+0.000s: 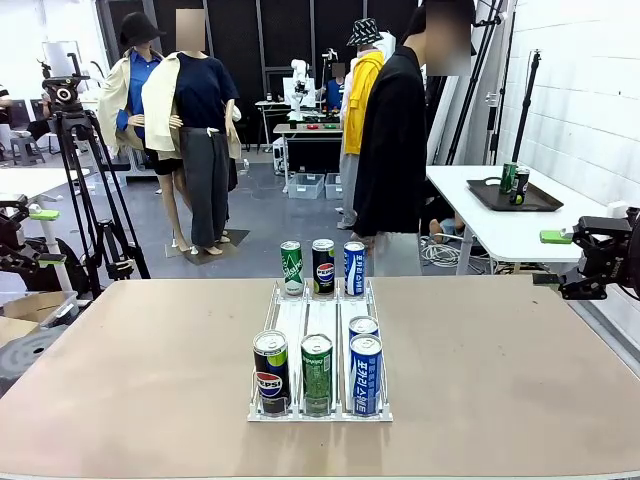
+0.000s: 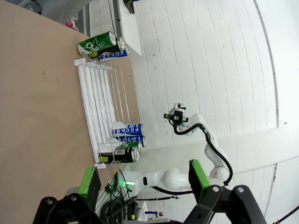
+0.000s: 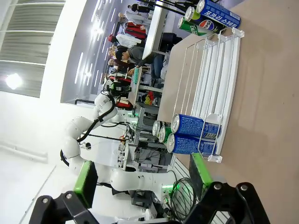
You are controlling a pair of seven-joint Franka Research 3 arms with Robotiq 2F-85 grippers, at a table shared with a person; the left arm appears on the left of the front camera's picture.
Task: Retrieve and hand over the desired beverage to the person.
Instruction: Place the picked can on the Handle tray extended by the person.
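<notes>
A white rack (image 1: 305, 318) in the middle of the brown table (image 1: 150, 360) holds several cans. At its near end stand a black Pepsi can (image 1: 270, 372), a green can (image 1: 317, 373) and two blue cans (image 1: 366, 375). At its far end stand a green can (image 1: 291, 268), a Pepsi can (image 1: 323, 266) and a blue can (image 1: 354, 268). The person (image 1: 395, 140) in a black jacket stands beyond the far edge. My left gripper (image 1: 45, 236) (image 2: 144, 179) hangs open off the table's left side. My right gripper (image 1: 552, 258) (image 3: 142, 177) hangs open off its right side. Both hold nothing.
A white side table (image 1: 480, 225) at the back right carries a black tray (image 1: 515, 197) with cans. A camera tripod (image 1: 75, 130) stands at the back left. Wide bare tabletop lies on both sides of the rack (image 2: 96, 102) (image 3: 219, 70).
</notes>
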